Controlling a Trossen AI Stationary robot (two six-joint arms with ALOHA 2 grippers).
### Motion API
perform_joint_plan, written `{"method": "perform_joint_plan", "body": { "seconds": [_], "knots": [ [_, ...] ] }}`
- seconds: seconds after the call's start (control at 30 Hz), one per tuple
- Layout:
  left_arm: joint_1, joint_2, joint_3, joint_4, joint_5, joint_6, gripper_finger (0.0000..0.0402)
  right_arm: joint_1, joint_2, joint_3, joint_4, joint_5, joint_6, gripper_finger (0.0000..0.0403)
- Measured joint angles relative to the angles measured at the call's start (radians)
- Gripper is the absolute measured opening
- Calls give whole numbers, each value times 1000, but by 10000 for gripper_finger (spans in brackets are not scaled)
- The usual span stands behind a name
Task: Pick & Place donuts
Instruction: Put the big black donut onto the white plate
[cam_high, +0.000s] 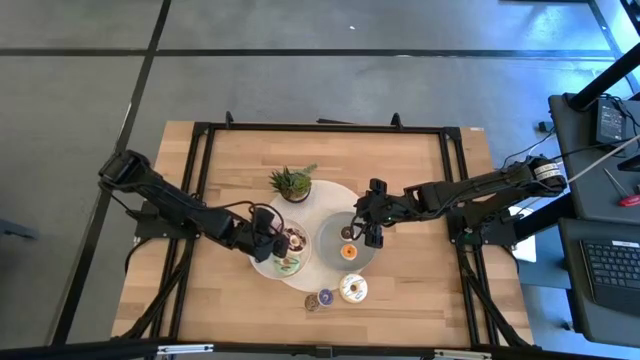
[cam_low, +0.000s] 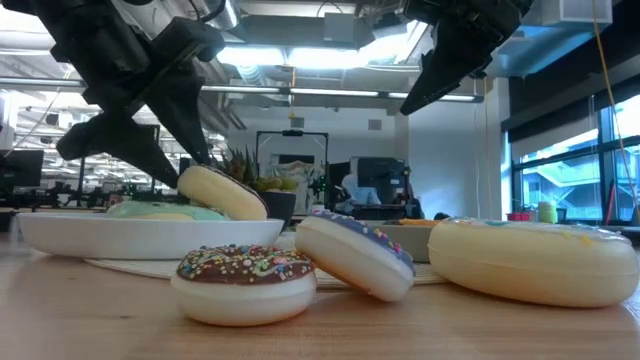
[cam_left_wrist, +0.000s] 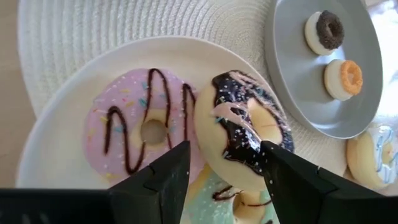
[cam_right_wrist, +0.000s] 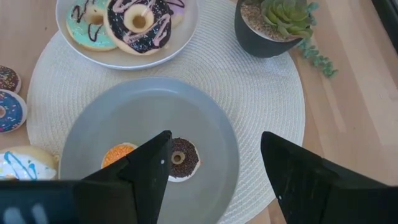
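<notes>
My left gripper is open over the white plate. Its fingers stand on either side of a dark-iced donut with pink drizzle, which leans tilted on a pink donut and a mint-green one. My right gripper hangs open above the grey plate, clear of the small chocolate donut and small orange donut lying flat on it. On the near table sit a blue-purple donut, a brown sprinkled one and a large cream one. My left gripper has a finger in front of the dark-iced donut's rim, slanting down from the table's left. I cannot tell whether either finger touches it. The donut rests tilted on the pink and green donuts.
A small potted plant stands at the far edge of the round woven mat under both plates. The blue-purple donut leans on the brown sprinkled one. Bare wooden table lies to the left and right of the mat.
</notes>
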Motion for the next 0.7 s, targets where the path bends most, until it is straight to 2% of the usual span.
{"method": "perform_joint_plan", "body": {
  "seconds": [0.43,0.7],
  "knots": [
    [15,-4,0,-19,-14,1,189,0,0,0,0,0,1,248],
    [52,-5,0,-10,-14,70,190,0,0,0,0,0,2,248]
  ]
}}
